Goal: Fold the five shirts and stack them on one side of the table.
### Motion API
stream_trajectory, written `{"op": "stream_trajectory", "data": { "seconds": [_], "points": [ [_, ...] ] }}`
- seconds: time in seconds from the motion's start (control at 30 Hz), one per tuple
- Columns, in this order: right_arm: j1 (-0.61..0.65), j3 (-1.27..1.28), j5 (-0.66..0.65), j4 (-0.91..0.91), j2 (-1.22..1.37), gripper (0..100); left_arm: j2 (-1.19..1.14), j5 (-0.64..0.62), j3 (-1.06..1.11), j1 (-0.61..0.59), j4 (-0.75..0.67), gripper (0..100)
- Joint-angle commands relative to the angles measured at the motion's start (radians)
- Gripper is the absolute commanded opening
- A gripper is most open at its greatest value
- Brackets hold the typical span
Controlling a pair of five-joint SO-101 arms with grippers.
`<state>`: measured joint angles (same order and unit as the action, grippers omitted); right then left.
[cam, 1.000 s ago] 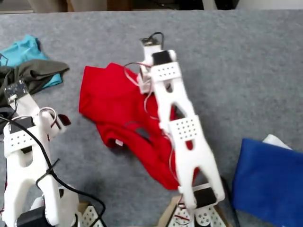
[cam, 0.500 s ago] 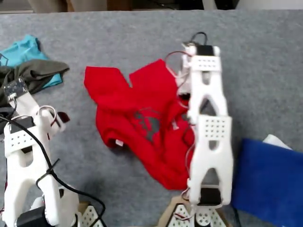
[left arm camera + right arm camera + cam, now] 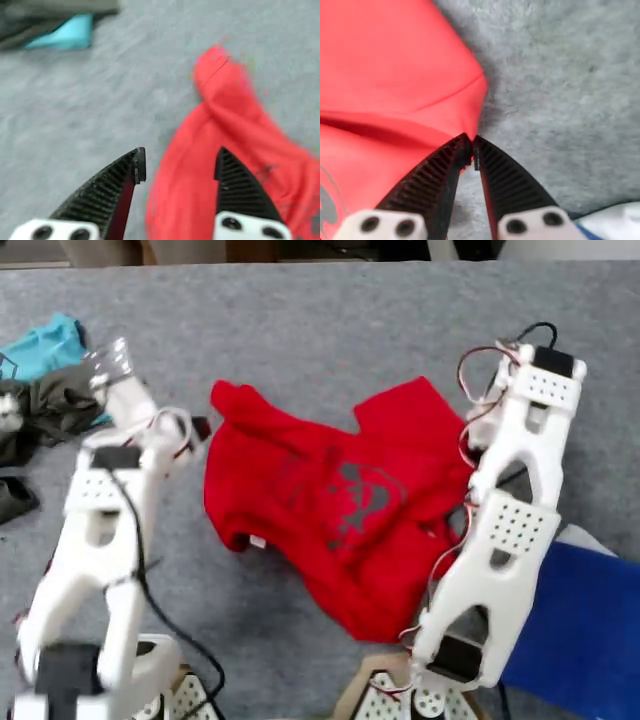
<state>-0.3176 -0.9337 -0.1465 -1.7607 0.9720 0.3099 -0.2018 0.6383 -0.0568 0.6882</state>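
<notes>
1. Nearest the arm bases, on the right: a blue shirt [image 3: 590, 630] lies flat at the table [image 3: 330, 310] edge, w/ a bit of white cloth [image 3: 580, 536] poking out at its far side.
2. Red shirt [image 3: 340, 510] sits mid-table betw. the two arms. It's spread out but rumpled, dark print facing up, and its near end is bunched close to the right arm's base.
3. Right gripper [image 3: 471, 145] is clenched on the red shirt's right edge. A pinch of fabric is caught betw. the closed tips (the fold of cloth runs straight into them), w/ bare gray table just beside.
4. Left gripper [image 3: 180, 160] is released, jaws wide apart, nothing betw. them. It hangs by the shirt's left edge, one finger in front of red fabric, the other in front of bare table. It isn't touching the cloth.
5. Farthest, at the far-left corner: a dark olive shirt [image 3: 50, 405], crumpled, lies partly on a teal shirt [image 3: 50, 340]. Both are apart from the red one, w/ gray table betw. them.
</notes>
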Motion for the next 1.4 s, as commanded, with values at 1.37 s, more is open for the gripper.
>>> {"op": "stream_trajectory", "data": {
  "seconds": [1.37],
  "points": [
    [0.067, -0.397, -0.012, 0.012, 0.211, 8.1, -1.575, -0.046, -2.289, 0.066, 0.867, 20]
  ]
}}
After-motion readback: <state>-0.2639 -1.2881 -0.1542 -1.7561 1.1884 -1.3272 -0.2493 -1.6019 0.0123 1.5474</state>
